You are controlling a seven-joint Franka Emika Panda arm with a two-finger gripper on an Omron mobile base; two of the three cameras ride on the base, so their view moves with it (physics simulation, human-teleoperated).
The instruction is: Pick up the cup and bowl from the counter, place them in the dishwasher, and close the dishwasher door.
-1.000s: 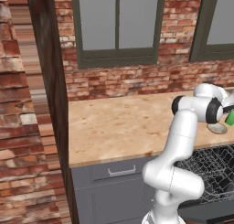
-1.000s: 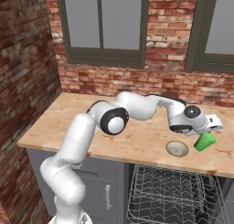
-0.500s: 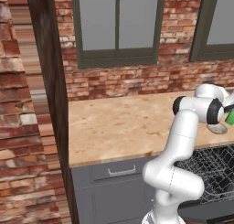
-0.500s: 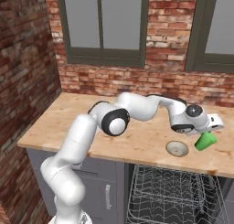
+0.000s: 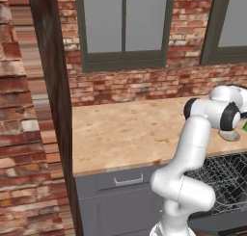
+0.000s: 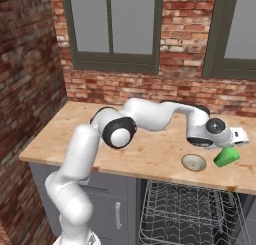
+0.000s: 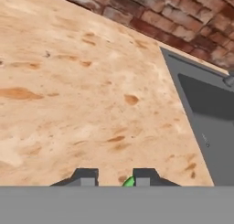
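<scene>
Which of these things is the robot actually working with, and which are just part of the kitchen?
Part of the job:
- cup, green, held tilted in the gripper
- bowl, on the counter beside the cup
- dishwasher, open, wire rack showing

Just there:
- drawer with silver handle
- windows
- brick wall
- sink

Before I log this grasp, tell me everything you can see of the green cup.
The cup is small, bright green, plain and tapered, with no handle seen. It is held tilted over the tan counter, right of the beige bowl and apart from it. The claw is at it: a green sliver shows between the fingertips.
</scene>
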